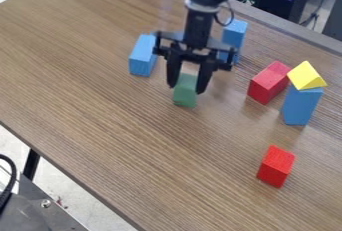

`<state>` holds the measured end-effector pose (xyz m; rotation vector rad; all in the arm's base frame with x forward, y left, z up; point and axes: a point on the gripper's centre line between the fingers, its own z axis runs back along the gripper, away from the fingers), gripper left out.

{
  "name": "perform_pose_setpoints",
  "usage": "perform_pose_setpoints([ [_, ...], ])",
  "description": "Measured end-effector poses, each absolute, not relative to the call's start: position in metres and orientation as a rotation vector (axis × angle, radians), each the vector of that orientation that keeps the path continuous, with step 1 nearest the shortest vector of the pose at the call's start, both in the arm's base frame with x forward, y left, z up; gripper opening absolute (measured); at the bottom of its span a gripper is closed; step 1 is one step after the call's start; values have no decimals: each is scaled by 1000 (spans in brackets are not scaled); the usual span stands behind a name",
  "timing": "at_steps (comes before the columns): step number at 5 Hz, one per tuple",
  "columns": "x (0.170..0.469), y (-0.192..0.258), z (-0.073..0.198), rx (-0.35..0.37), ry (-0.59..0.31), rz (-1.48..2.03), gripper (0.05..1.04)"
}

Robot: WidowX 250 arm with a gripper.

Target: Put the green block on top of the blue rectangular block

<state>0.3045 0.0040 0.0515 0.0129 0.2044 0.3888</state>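
My gripper (187, 89) hangs above the middle of the upper table, pointing down, shut on the green block (185, 94). One finger is at each side of this block, and its lower part shows below the fingertips. Whether its underside touches the table, I cannot tell. A blue rectangular block (141, 57) lies just left of the gripper. Another blue block (234, 35) is behind and right of the gripper, partly hidden by it. A third blue block (300, 106) stands upright at the right, with a yellow triangular block (306, 76) on its top.
A dark red block (267, 84) sits just left of the upright blue block. Nearer the front right lies a bright red block (274, 167). The wooden table (133, 140) has its front edge at the lower left and its back edge at the upper right.
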Motion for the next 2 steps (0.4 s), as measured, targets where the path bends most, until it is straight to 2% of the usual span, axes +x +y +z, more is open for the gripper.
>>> perform_pose_setpoints([
  [2,323,-3,100,17,226,356,526],
])
